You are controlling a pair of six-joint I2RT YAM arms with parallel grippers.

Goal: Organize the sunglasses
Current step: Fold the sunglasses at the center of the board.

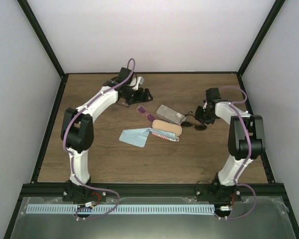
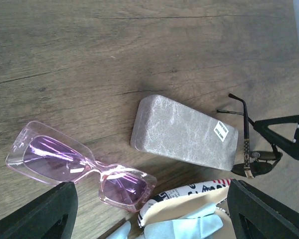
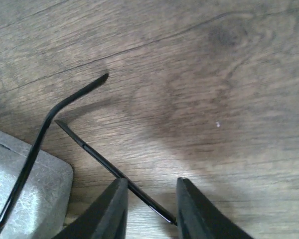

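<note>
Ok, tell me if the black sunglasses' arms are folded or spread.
Spread. Both thin arms of the black sunglasses stick straight out from the lenses, running alongside the end of the grey case.

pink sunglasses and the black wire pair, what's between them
The grey case lies between the pink sunglasses and the black pair, per the left wrist view.
</note>
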